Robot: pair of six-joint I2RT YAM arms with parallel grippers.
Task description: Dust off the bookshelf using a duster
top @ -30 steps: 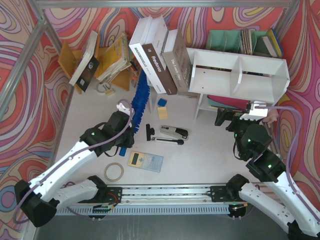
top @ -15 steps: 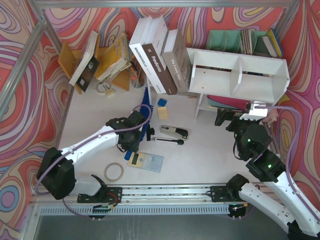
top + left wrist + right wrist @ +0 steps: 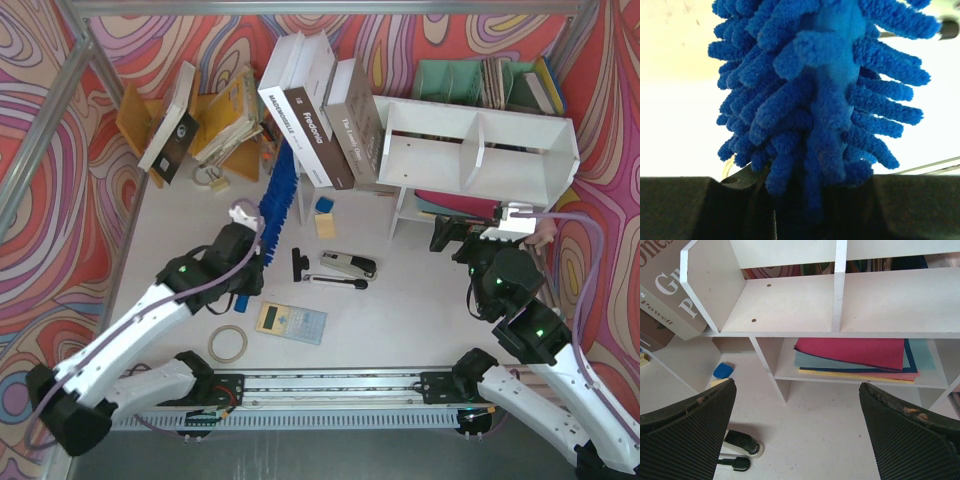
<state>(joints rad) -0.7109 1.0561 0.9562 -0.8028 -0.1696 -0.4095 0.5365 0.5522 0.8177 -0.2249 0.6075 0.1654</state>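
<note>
The duster (image 3: 278,200) has a fluffy royal-blue head that points away from me toward the leaning books. My left gripper (image 3: 248,258) is shut on the duster near the base of the head. In the left wrist view the blue strands (image 3: 815,90) fill the frame above the dark jaws of the left gripper (image 3: 805,200). The bookshelf (image 3: 480,150) is a white unit at the back right, well right of the duster. My right gripper (image 3: 462,240) stands open in front of the bookshelf's (image 3: 790,305) lower level, and the right gripper (image 3: 796,390) holds nothing.
Large books (image 3: 310,110) lean against the bookshelf's left end. A stapler (image 3: 348,265), a calculator (image 3: 292,322) and a tape roll (image 3: 228,344) lie on the table. Coloured folders (image 3: 852,352) sit on the lower level. A teal organizer (image 3: 470,80) and an orange rack (image 3: 150,120) stand at the back.
Half a second ago the left arm reached further right, toward the stapler. It has drawn back left with the duster, as it stood a second ago. The right arm has not moved.
</note>
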